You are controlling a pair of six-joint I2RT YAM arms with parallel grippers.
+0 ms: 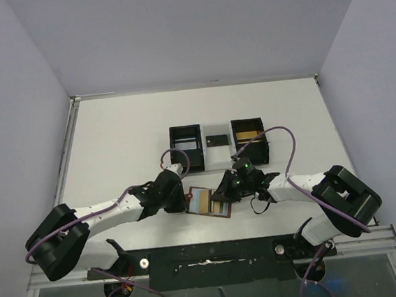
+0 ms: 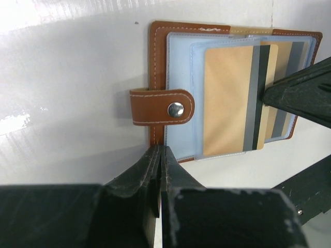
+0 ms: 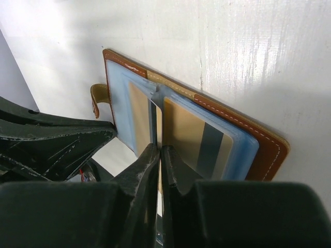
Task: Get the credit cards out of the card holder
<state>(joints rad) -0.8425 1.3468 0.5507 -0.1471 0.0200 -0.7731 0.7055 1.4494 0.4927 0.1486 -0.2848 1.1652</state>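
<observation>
The card holder (image 1: 194, 191) lies open on the table between both arms, brown cover down, snap tab (image 2: 160, 107) to one side. A gold-tan credit card (image 2: 227, 98) with dark stripes sticks partly out of its blue-grey pocket. My right gripper (image 3: 160, 150) is shut on that card's edge, a thin tan strip showing between the fingers. Another credit card (image 3: 196, 137) sits inside the neighbouring pocket. My left gripper (image 2: 159, 151) is shut, its tips against the card holder's stitched edge (image 2: 155, 135) by the tab. From above, the left gripper (image 1: 186, 197) and right gripper (image 1: 222, 197) flank the holder.
A black-and-white three-compartment tray (image 1: 186, 148) stands behind the arms. Its middle part holds a small black card (image 1: 216, 140), and gold-tan cards (image 1: 247, 131) lie in its right compartment. Purple cables loop over both arms.
</observation>
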